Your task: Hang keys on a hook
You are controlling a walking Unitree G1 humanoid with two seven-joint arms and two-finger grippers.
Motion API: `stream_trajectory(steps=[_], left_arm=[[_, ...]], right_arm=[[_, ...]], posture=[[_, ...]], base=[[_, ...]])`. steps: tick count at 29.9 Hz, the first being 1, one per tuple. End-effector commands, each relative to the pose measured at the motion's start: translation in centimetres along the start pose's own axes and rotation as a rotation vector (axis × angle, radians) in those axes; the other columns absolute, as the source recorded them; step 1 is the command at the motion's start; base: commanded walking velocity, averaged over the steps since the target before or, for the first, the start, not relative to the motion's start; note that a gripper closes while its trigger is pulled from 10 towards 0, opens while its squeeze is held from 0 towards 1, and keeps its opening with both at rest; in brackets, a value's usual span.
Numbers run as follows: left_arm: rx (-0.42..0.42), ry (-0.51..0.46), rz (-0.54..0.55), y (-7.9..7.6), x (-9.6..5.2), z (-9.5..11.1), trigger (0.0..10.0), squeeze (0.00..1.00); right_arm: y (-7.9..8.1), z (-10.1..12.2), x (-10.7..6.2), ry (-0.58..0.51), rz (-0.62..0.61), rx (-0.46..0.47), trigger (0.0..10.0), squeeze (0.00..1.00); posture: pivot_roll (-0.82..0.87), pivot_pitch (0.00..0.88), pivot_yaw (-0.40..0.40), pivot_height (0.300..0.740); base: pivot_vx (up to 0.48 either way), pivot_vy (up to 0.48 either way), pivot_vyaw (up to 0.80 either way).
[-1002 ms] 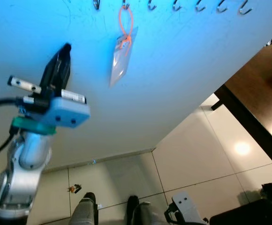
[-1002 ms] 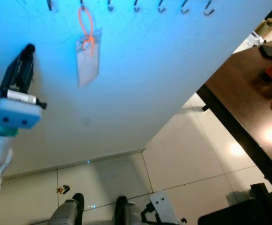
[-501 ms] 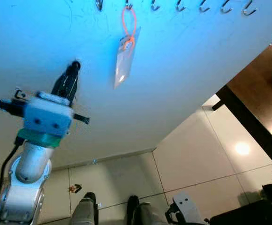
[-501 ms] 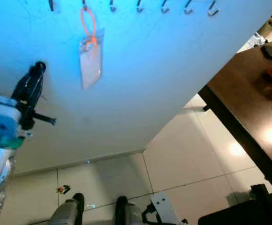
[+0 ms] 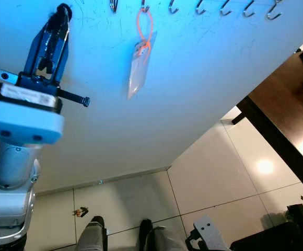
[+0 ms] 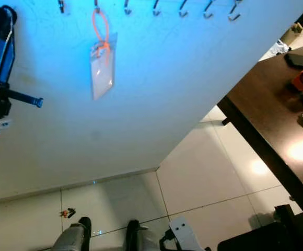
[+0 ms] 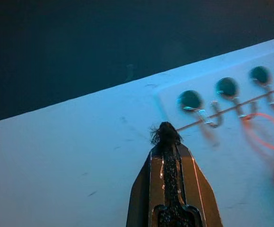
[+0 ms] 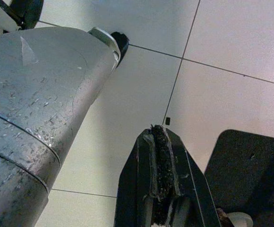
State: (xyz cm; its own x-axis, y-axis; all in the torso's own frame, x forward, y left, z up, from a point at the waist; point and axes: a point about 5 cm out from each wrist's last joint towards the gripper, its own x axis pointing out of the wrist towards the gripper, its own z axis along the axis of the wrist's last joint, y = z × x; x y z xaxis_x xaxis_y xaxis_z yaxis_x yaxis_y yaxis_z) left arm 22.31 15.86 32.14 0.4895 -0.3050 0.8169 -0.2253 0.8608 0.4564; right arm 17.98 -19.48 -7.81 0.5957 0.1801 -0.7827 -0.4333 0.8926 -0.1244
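An orange loop (image 5: 143, 25) carrying a clear plastic tag (image 5: 138, 70) hangs from the second hook (image 5: 144, 6) in a row of metal hooks along the top of the white wall. My left gripper (image 5: 62, 10) is raised high against the wall, left of the hook row and apart from the tag, with its black fingers shut on nothing. In the left wrist view its tip (image 7: 165, 135) points at the wall just short of the hooks (image 7: 204, 115), with the orange loop (image 7: 268, 132) blurred beyond. My right gripper (image 8: 159, 137) hangs low over the floor tiles, shut and holding nothing.
A dark wooden table (image 5: 284, 107) runs along the right, with an orange object (image 6: 302, 79) and a black device on it. A small dark item (image 5: 80, 212) lies on the tiled floor near my feet (image 5: 96, 231). Several hooks (image 5: 224, 7) right of the tag hang bare.
My left gripper has risen up the wall and come nearer the camera, ending level with the hook row. The tag still hangs from the same hook.
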Motion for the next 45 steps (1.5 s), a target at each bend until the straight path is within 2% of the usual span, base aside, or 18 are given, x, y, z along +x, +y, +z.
stream_trajectory(steps=[1, 5, 7, 8, 10, 15, 16, 17, 22, 24, 38, 40, 41, 45], left_arm=[[-0.008, -0.054, -0.046, -0.7, 0.1, 0.9, 10.0, 0.00], [-0.033, -0.094, -0.087, -1.3, 0.7, 1.1, 10.0, 0.00], [-0.078, -0.113, -0.115, -1.9, 1.3, 1.2, 10.0, 0.00], [-0.078, -0.113, -0.115, -1.9, 1.3, 1.2, 10.0, 0.00], [-0.141, -0.118, -0.116, -2.1, 2.0, 1.2, 10.0, 0.00], [-0.199, -0.111, -0.137, -2.3, 2.6, 1.1, 10.0, 0.00], [-0.228, -0.101, -0.145, -2.3, 2.7, 1.0, 10.0, 0.00], [-0.300, -0.075, -0.162, -2.6, 3.0, 0.7, 10.0, 0.00], [-0.324, -0.066, -0.162, -2.6, 3.1, 0.6, 10.0, 0.00], [-0.359, -0.051, -0.149, -2.4, 3.7, 0.3, 10.0, 0.00], [-0.374, -0.041, -0.159, -1.9, 4.8, -0.2, 10.0, 0.00], [-0.421, 0.012, -0.226, -2.3, 4.4, -0.6, 10.0, 0.00], [-0.421, 0.012, -0.226, -2.3, 4.4, -0.6, 10.0, 0.00], [-0.508, 0.086, -0.283, -2.9, 4.0, -1.1, 10.0, 0.00]], right_arm=[[0.1, -1.9, -0.6, 0.068, 0.011, 0.001, 10.0, 0.00], [0.1, -1.6, -0.5, 0.063, 0.012, -0.002, 10.0, 0.00], [0.1, -1.4, -0.4, 0.060, 0.013, -0.003, 10.0, 0.00], [0.1, -1.4, -0.4, 0.060, 0.013, -0.003, 10.0, 0.00], [0.2, -1.4, -0.4, 0.058, 0.012, 0.001, 10.0, 0.00], [0.3, -1.6, -0.4, 0.061, 0.009, 0.007, 10.0, 0.00], [0.4, -1.8, -0.5, 0.065, 0.008, 0.010, 10.0, 0.00], [0.4, -2.2, -0.6, 0.073, 0.006, 0.016, 10.0, 0.00], [0.5, -2.3, -0.6, 0.075, 0.006, 0.017, 10.0, 0.00], [0.5, -2.3, -0.6, 0.077, 0.006, 0.019, 10.0, 0.00], [0.9, -2.2, -0.5, 0.074, 0.008, 0.028, 10.0, 0.00], [1.0, -2.4, -0.6, 0.077, 0.007, 0.033, 10.0, 0.00], [1.0, -2.4, -0.6, 0.077, 0.007, 0.033, 10.0, 0.00], [1.1, -2.6, -0.6, 0.081, 0.007, 0.036, 10.0, 0.00]], posture=[[0.07, 0.235, -0.128, 0.740], [0.07, 0.235, -0.128, 0.740], [0.08, 0.232, -0.124, 0.740], [0.08, 0.232, -0.124, 0.740], [0.07, 0.228, -0.116, 0.740], [0.07, 0.225, -0.108, 0.740], [0.06, 0.224, -0.105, 0.740], [0.06, 0.224, -0.105, 0.740], [0.06, 0.224, -0.105, 0.740], [0.06, 0.225, -0.098, 0.740], [0.07, 0.224, -0.085, 0.740], [0.07, 0.224, -0.081, 0.740], [0.07, 0.224, -0.081, 0.740], [0.07, 0.219, -0.079, 0.740]], base=[[0.000, 0.000, 0.00], [0.000, 0.000, 0.00], [0.000, 0.000, 0.00], [0.000, 0.000, 0.00], [0.000, 0.000, 0.00], [0.000, 0.000, 0.00], [0.000, 0.000, 0.00], [0.000, 0.000, 0.00], [0.000, 0.000, 0.00], [0.000, 0.000, 0.00], [0.000, 0.000, 0.00], [0.000, 0.000, 0.00], [0.000, 0.000, 0.00], [0.000, 0.000, 0.00]])
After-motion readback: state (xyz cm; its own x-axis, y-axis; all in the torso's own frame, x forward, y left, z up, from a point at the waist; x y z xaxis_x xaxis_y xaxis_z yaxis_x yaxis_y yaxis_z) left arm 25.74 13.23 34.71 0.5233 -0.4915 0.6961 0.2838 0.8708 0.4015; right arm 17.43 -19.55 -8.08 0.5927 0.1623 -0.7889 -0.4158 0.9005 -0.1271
